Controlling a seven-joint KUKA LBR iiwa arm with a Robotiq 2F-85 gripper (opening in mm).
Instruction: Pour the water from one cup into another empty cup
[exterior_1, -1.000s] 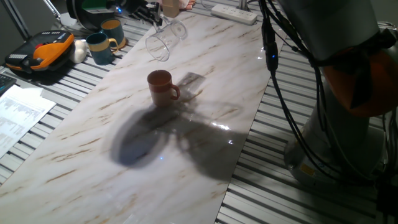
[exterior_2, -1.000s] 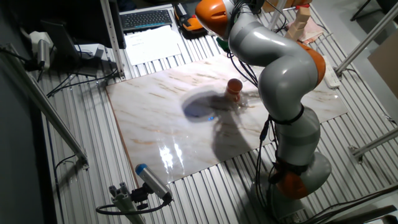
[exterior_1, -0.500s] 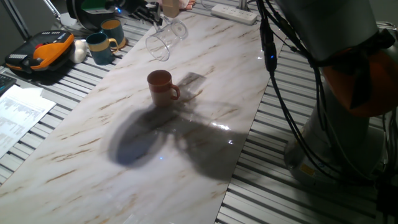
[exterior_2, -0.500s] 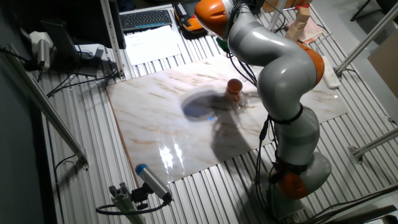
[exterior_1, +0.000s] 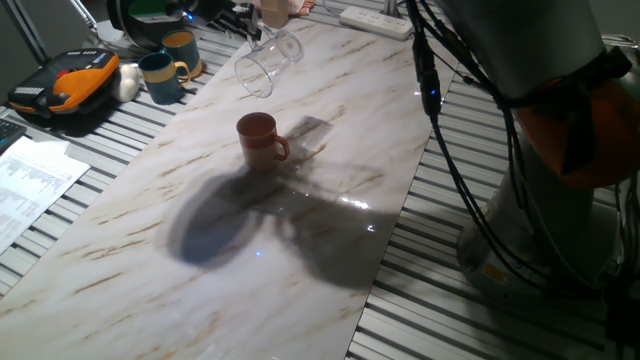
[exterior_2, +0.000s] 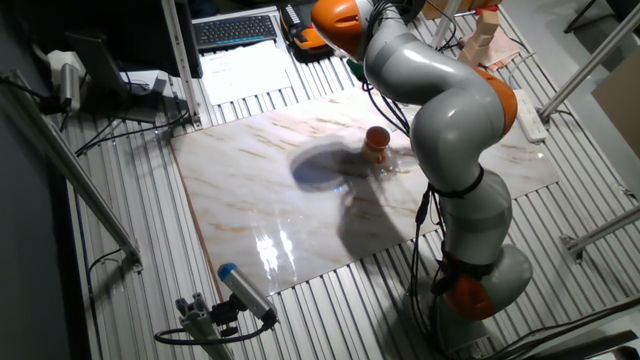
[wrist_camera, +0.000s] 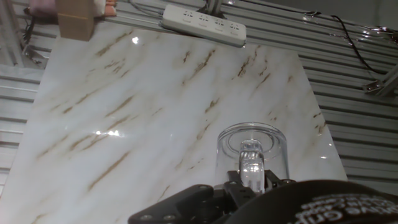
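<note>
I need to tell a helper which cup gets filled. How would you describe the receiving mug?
On the marble slab, near its middle, one mug stands upright and alone. It is opaque terracotta, unlike the clear glass mug held tilted above it and the teal mugs off the slab.

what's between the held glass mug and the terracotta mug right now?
Nothing: in one fixed view only bare marble table separates the tilted glass mug, held in the pincer, from the terracotta mug nearer the camera.
</note>
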